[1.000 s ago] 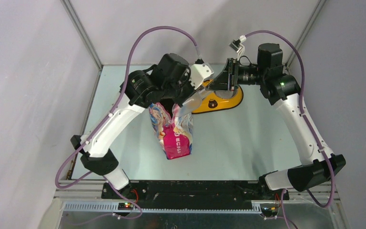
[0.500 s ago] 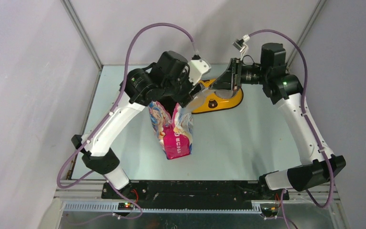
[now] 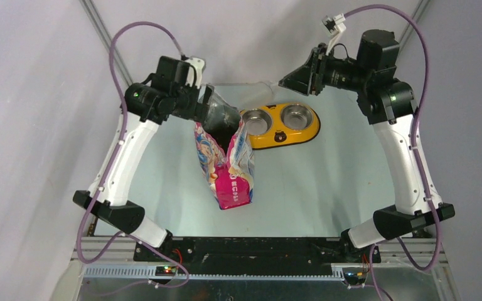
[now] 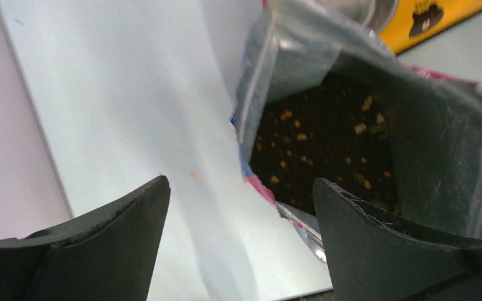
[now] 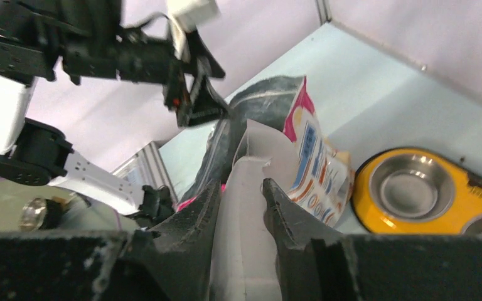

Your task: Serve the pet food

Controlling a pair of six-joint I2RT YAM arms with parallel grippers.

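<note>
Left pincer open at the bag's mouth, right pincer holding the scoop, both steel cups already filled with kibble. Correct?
One thing is wrong: the steel cups are empty, as the top external view shows. The only kibble visible is inside the bag. The rest holds: left pincer open at the bag's mouth, right pincer holding the scoop.

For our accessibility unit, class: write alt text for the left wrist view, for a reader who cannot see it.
An open silver-lined bag shows brown kibble scattered deep inside, framed by the black fingers of the left gripper, spread wide and holding nothing. A corner of a yellow bowl shows beyond the bag, on a pale table.
</note>
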